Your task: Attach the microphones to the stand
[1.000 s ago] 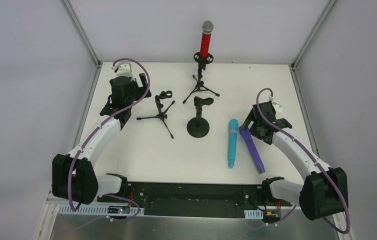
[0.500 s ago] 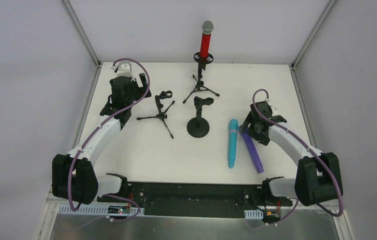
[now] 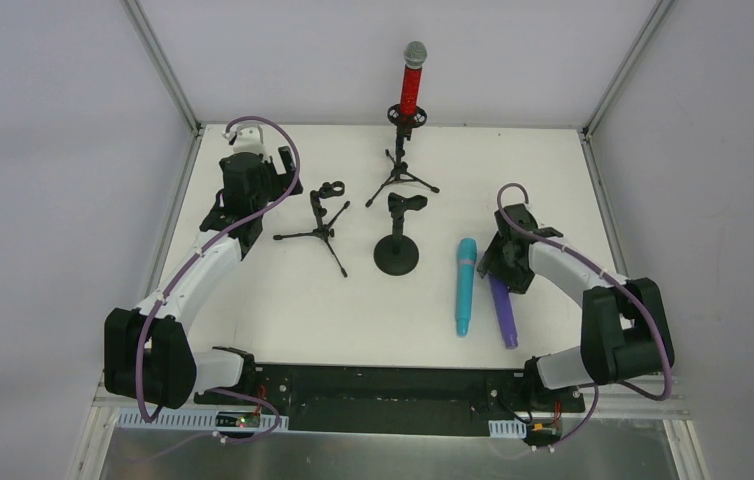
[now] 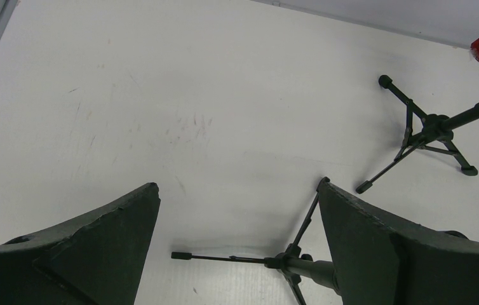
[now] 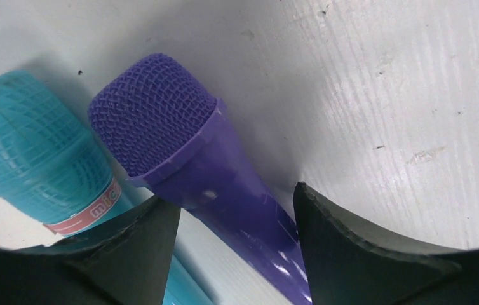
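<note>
A: Right wrist view: right gripper (image 5: 234, 197) straddles the purple microphone (image 5: 180, 140) just below its head, lying on the table (image 5: 383, 95). Pinching or not, we cannot tell.
B: Our left gripper (image 4: 237, 190) is wide, empty. We see the red microphone (image 3: 412, 85) upright in the far stand (image 3: 400, 175).
A: Risk we see: the cyan microphone (image 5: 33, 146) lies just beside, so a finger (image 5: 129, 254) could snag it. With the grip near the head, the tail may droop and miss the clip of the round stand (image 3: 396, 250).
B: Agreed, we'd flag slipping too.

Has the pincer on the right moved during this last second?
Yes. The right pincer has shifted left, closer to the cyan microphone, and now straddles the purple microphone near its head.
</note>
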`<state>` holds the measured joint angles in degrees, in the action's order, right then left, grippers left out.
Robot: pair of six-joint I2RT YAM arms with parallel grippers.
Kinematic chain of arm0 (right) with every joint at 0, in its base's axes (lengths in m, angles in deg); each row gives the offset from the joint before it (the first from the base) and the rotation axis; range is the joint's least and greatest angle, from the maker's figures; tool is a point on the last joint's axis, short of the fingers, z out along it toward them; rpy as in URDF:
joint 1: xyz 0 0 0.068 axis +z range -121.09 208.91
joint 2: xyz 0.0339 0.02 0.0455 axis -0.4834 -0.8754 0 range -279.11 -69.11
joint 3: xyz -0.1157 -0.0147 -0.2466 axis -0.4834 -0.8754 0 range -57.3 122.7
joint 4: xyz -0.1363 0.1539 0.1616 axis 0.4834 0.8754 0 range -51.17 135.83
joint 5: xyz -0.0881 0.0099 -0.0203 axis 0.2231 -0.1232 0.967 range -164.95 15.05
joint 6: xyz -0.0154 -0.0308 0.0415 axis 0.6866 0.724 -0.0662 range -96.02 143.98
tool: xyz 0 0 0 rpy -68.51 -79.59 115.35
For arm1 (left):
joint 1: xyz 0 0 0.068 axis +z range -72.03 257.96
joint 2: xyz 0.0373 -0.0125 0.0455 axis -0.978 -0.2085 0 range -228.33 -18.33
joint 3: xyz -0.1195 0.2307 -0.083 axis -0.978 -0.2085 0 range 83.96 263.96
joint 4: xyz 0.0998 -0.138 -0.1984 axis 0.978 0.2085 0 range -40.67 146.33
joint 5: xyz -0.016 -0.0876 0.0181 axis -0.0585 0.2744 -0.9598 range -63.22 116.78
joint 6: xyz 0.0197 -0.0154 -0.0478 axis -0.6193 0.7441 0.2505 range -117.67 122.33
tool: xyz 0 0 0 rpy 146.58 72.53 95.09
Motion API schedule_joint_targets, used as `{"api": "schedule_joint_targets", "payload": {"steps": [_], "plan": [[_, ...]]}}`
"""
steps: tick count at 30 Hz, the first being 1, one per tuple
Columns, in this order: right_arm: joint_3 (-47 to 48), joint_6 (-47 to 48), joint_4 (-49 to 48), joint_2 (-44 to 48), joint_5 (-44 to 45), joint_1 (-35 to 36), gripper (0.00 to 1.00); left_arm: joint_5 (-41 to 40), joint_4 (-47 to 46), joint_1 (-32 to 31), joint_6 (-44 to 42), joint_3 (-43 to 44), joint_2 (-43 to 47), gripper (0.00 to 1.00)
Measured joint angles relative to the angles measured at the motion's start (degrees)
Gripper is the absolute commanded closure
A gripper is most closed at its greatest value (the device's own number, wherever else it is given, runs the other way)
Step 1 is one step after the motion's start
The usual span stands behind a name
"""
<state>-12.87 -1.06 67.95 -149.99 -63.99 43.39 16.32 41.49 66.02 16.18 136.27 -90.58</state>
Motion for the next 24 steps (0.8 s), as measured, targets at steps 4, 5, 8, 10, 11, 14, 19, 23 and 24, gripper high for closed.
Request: {"api": "schedule_joint_targets", "payload": {"steps": [4, 5, 8, 10, 11, 14, 19, 23, 24], "plan": [[0.33, -0.61, -0.33, -2.03, -0.76, -0.76, 0.44, 0.0, 0.0, 0.0, 0.0, 0.0, 0.0, 0.05], [0.5, -0.98, -0.57, -2.16, -1.14, -1.16, 0.46, 0.02, 0.0, 0.0, 0.0, 0.0, 0.0, 0.05], [1.27, -1.92, -1.36, -3.13, -2.27, -2.69, 0.57, 0.02, 0.0, 0.0, 0.0, 0.0, 0.0, 0.05], [2.21, -2.62, -1.92, -4.24, -3.17, -3.87, 0.66, 0.0, 0.0, 0.0, 0.0, 0.0, 0.0, 0.05], [2.56, -2.93, -2.27, -4.7, -3.67, -4.42, 0.69, 0.02, 0.0, 0.0, 0.0, 0.0, 0.0, 0.05], [2.89, -4.26, -3.5, -5.18, -4.55, -5.75, 0.73, 0.0, -0.02, 0.0, 0.0, 0.0, 0.0, 0.05], [2.89, -4.94, -4.7, -5.4, -4.81, -6.95, 0.62, 0.04, -0.02, 0.0, 0.0, 0.0, 0.0, 0.05], [2.89, -4.42, -5.2, -5.44, -5.03, -7.02, 0.48, 0.04, 0.0, 0.0, 0.0, 0.0, 0.0, 0.05], [2.89, -4.13, -5.33, -5.44, -5.07, -7.02, 0.44, 0.07, -0.02, 0.0, 0.0, 0.0, 0.0, 0.05]]}}
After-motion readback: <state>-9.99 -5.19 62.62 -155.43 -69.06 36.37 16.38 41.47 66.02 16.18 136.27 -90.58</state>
